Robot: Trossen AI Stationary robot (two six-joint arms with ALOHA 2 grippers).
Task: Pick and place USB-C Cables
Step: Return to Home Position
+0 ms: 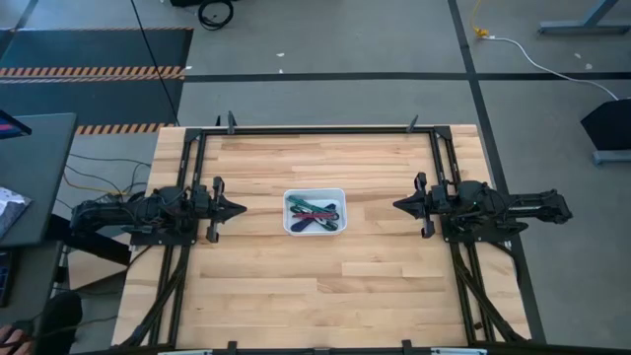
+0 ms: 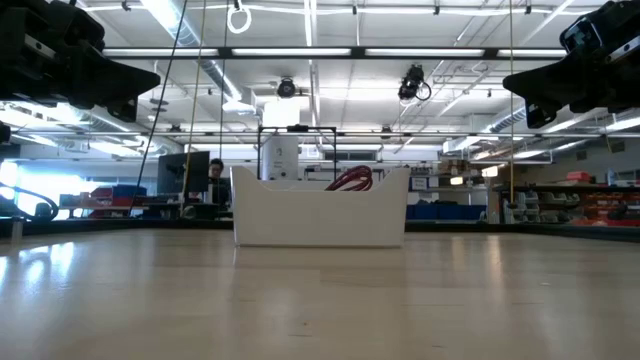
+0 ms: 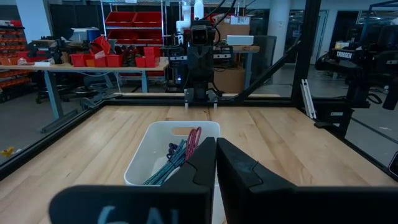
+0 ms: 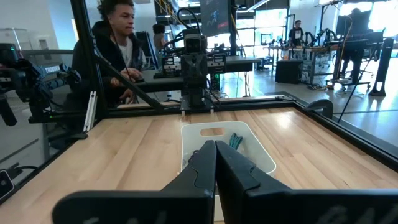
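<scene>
- From above, the cables point(image 1: 314, 211) in the tub point(image 1: 288, 212) are green, red and navy.
- Seen level, its wall hides all but one red loop point(image 2: 350, 180).

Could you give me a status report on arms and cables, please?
Left gripper shut, empty, left of white container. Right gripper shut, empty, right of it. USB-C cables inside it. Nothing in the way.

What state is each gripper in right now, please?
Left gripper: fingers closed, holding nothing.
Right gripper: fingers closed, holding nothing.
</scene>
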